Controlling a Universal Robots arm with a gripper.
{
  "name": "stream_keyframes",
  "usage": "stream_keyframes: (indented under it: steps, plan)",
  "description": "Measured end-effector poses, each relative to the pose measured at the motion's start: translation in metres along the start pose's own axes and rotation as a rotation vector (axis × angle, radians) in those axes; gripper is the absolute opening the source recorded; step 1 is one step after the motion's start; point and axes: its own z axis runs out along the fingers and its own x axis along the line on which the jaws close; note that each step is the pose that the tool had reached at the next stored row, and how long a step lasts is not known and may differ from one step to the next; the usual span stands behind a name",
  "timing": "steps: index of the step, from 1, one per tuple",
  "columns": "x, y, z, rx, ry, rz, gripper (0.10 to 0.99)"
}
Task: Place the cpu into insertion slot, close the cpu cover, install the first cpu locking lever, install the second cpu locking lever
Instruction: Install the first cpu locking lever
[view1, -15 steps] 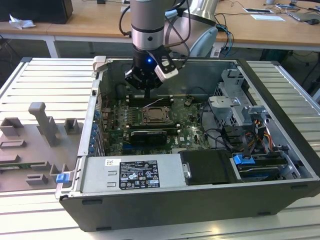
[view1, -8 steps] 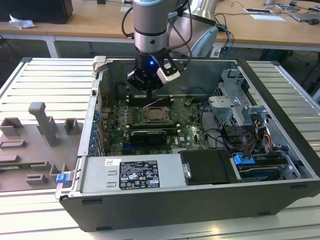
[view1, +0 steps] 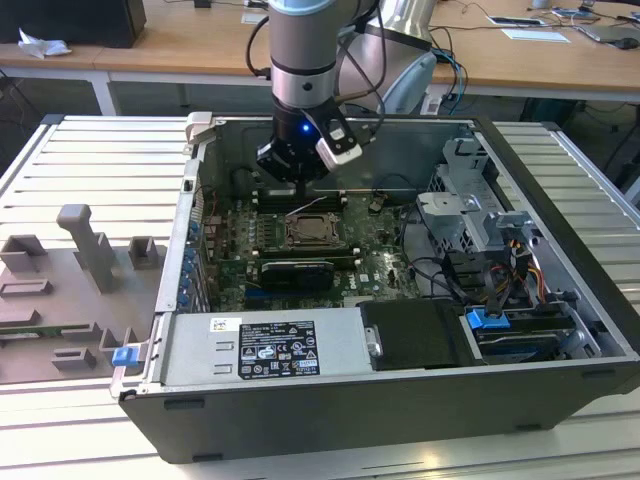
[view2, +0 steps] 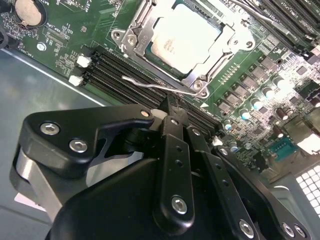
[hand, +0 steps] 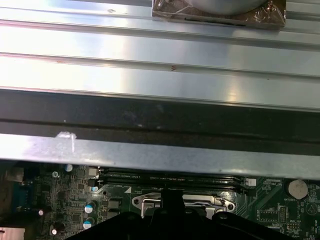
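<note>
Ribbed aluminium table (view1: 90, 160) carries open black computer case (view1: 300, 420). Wooden desks (view1: 180, 45) behind, grey fixture blocks (view1: 85, 245) at exterior view's left. Arm (view1: 300, 50) reaches down into case, gripper (view1: 302, 188) over green motherboard (view1: 235, 255), just behind insertion slot (view1: 335, 240).

Second wrist view: cpu (view2: 182, 37) seated in slot, cpu cover (view2: 200, 75) down around it. Gripper drawn narrow, holding nothing visible, tip just beside wire locking lever (view2: 145, 82); contact cannot tell.

First wrist view: table ribs, black case wall (hand: 150, 117), memory slots (hand: 170, 177).
</note>
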Motion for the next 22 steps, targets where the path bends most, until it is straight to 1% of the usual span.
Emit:
stream_keyframes:
  steps: [22]
  plan:
    - [-0.0041, -0.0007, 0.0046, 0.0, -0.0011, 0.011, 0.106]
